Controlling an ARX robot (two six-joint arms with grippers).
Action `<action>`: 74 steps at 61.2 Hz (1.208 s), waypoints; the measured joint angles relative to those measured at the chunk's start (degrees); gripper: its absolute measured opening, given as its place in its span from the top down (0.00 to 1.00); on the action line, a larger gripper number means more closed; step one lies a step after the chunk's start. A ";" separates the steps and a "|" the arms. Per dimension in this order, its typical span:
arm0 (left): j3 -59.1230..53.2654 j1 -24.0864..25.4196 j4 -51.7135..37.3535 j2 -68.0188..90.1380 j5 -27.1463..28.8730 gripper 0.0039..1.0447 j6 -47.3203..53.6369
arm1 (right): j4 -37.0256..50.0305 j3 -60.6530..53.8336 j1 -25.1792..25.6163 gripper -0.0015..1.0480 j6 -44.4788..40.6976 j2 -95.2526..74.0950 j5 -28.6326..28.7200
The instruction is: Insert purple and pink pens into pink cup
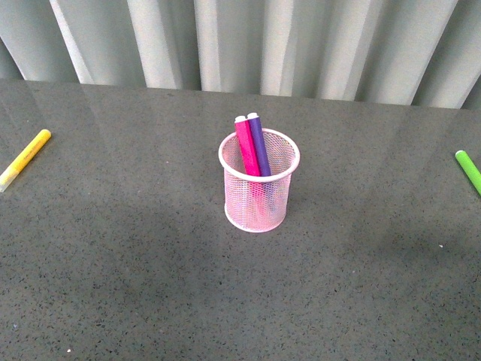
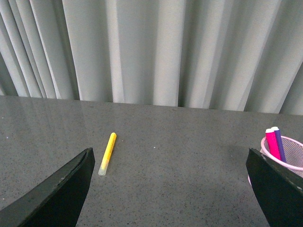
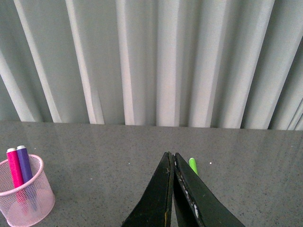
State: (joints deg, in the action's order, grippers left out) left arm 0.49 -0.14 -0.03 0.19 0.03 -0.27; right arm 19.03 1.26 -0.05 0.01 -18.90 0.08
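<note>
- In the centre of the front view we see the pink cup [image 1: 258, 188] standing upright on the grey table [image 1: 135, 286].
- Inside it stand the pink pen [image 1: 246, 147] and the purple pen [image 1: 258, 145], side by side and touching, both leaning toward the upper left, their ends sticking out above the rim.
- We see nothing else in the cup through its mesh.
- A yellow marker [image 1: 25, 159] lies flat at the left edge of the front view, well apart from the cup.
- A green marker [image 1: 469, 171] lies at the right edge, also well apart and partly cut off.
- Pleated grey curtains [image 1: 255, 41] fill the top of the frame behind the table.
- We see no arm in the front view, and nothing stands between the cup and the camera.
- In the left wrist view the left gripper [image 2: 170, 189] has its fingers spread wide to the lower corners, released and empty.
- In the right wrist view the right gripper [image 3: 172, 189] has its fingers pressed together at the bottom centre, clenched on nothing, partly covering the green marker behind them.
</note>
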 joint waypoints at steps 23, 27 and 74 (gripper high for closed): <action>0.00 0.00 0.00 0.00 0.00 0.06 0.00 | -7.10 0.00 0.00 0.97 0.00 7.15 0.00; 0.00 0.00 0.00 0.00 0.00 0.06 0.00 | -8.04 0.00 0.00 0.97 0.00 8.11 -0.02; 0.00 0.00 0.00 0.00 -0.02 0.06 0.00 | -18.93 0.02 0.00 0.68 0.00 18.64 -0.07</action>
State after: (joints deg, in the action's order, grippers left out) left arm 0.49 -0.14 -0.03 0.19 0.01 -0.27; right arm 0.10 1.28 -0.05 0.01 -0.25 0.01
